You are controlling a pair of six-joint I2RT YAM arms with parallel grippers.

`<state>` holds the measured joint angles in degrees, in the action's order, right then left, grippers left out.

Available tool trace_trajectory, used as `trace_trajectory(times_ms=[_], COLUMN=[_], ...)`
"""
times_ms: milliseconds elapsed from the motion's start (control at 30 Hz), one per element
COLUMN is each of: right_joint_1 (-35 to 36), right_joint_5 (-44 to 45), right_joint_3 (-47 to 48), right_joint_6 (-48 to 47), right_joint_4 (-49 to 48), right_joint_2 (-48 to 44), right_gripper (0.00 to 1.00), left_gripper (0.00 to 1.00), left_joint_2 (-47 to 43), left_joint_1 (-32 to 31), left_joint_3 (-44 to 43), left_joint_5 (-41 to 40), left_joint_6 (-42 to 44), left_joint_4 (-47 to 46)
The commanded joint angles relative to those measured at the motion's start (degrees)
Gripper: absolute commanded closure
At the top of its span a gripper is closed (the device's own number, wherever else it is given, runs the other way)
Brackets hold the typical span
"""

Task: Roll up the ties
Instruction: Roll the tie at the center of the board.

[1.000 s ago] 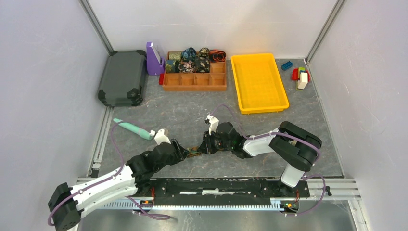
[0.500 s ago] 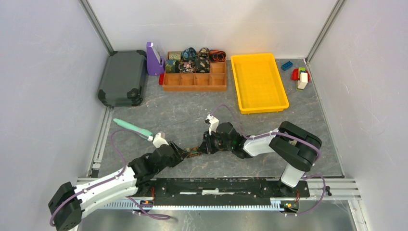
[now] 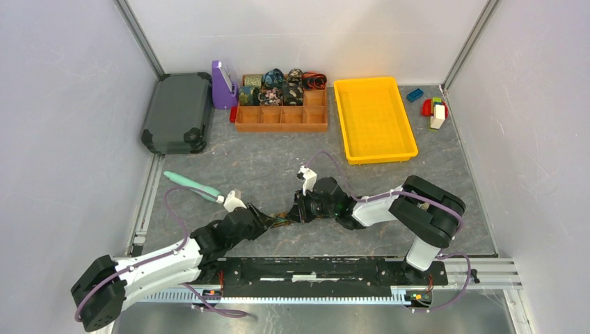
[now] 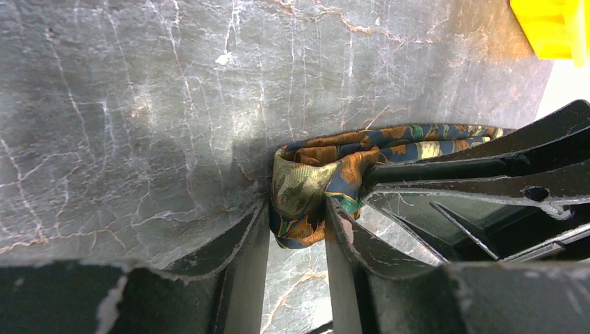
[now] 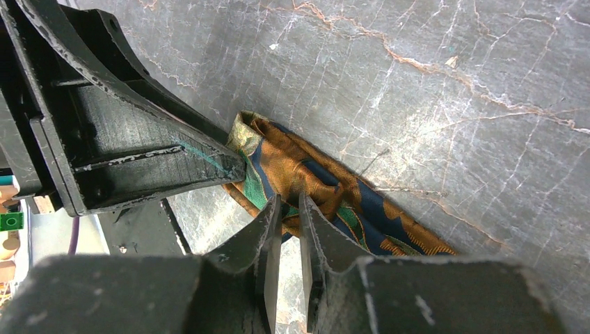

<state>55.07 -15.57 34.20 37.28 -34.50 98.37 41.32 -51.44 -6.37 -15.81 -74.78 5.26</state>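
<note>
A tie (image 3: 282, 221) in an orange, navy and green print lies on the grey table between my two grippers. In the left wrist view its folded end (image 4: 313, 184) sits between the left gripper (image 4: 297, 207) fingers, and both pads press against it. The right gripper (image 5: 289, 202) is shut on a fold of the same tie (image 5: 334, 188), with its fingers almost together. The two grippers meet tip to tip (image 3: 285, 218) near the table's front. Several rolled ties (image 3: 278, 87) fill the back row of a brown compartment box (image 3: 282, 124).
A yellow tray (image 3: 374, 118) stands at the back right, with toy blocks (image 3: 433, 108) beyond it. A dark case (image 3: 177, 111) and a purple holder (image 3: 222, 85) stand at the back left. A teal stick (image 3: 189, 184) lies just behind my left arm.
The left gripper's fingers have narrowed onto the tie's folded end. The left arm has shifted slightly. The right gripper has kept its hold.
</note>
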Motion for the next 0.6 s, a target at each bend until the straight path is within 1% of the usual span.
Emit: trace_trajectory(times_ms=[0, 100, 167, 233, 367, 467, 500, 567], right_joint_1=[0.2, 0.2, 0.2, 0.2, 0.2, 0.3, 0.2, 0.3], right_joint_5=[-0.3, -0.4, -0.5, -0.6, -0.7, -0.5, -0.1, 0.8], right_joint_3=[-1.9, -2.1, -2.2, -2.2, -1.9, -0.2, 0.6, 2.7], right_joint_6=[-0.2, -0.1, -0.1, -0.1, -0.3, -1.0, -1.5, -2.6], right_joint_4=[3.2, 2.9, 2.8, 2.7, 2.8, 4.9, 6.0, 9.2], right_joint_2=[1.5, 1.6, 1.6, 1.6, 1.3, 0.4, -0.1, -1.4], right_gripper=[0.79, 0.79, 0.79, 0.79, 0.79, 0.76, 0.74, 0.70], left_gripper=[0.60, 0.63, 0.68, 0.73, 0.87, 0.96, 0.98, 0.98], left_joint_2=[1.6, 2.4, 2.6, 2.5, 1.9, 1.5, 1.3, 0.8], left_joint_1=[0.5, 0.6, 0.6, 0.6, 0.6, 0.6, 0.6, 0.6], left_joint_3=[1.1, 1.1, 1.2, 1.2, 0.4, -1.6, -2.2, -3.4], left_joint_5=[0.3, 0.0, -0.2, -0.5, -1.1, -2.2, -2.5, -2.9], left_joint_6=[-2.5, -2.3, -2.2, -2.0, 0.4, 2.6, 3.3, 4.4], left_joint_4=[-3.7, -4.0, -4.4, -4.4, -3.7, 0.1, 1.1, 3.2])
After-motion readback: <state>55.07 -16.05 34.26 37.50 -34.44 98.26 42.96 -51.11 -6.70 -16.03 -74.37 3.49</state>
